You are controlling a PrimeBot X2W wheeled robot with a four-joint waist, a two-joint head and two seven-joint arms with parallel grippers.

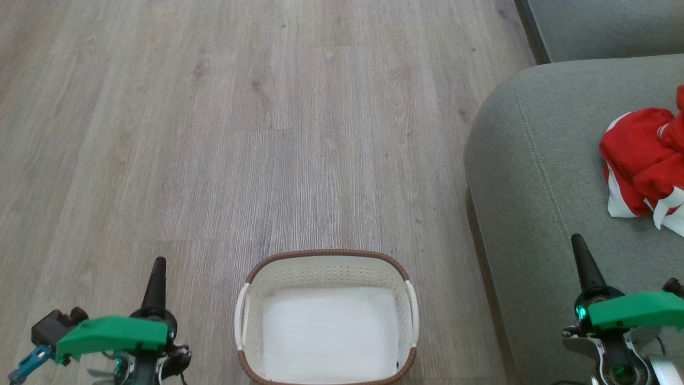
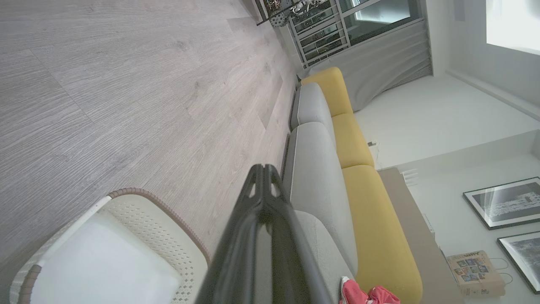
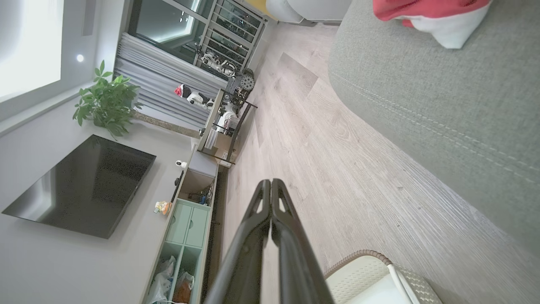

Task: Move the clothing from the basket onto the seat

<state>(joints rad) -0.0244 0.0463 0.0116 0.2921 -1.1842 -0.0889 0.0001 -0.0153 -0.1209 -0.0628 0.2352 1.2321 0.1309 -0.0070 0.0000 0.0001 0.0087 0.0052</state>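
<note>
The cream perforated basket (image 1: 327,315) with a brown rim stands on the floor at the bottom centre, holding just a white liner at its bottom. The red and white clothing (image 1: 644,166) lies crumpled on the grey-green seat (image 1: 534,214) at the right edge. My left gripper (image 1: 158,267) hangs left of the basket, fingers pressed together on nothing. My right gripper (image 1: 578,243) is over the seat's front part, also shut on nothing. The left wrist view shows the basket (image 2: 126,236) and a bit of clothing (image 2: 367,293); the right wrist view shows the clothing (image 3: 426,17) on the seat (image 3: 443,97).
Pale wood-look floor (image 1: 240,133) spreads ahead and to the left. A second grey cushion (image 1: 604,27) sits beyond the seat. In the wrist views, yellow back cushions (image 2: 363,202), a TV (image 3: 84,185), a shelf unit (image 3: 185,223) and a plant (image 3: 107,99) line the room.
</note>
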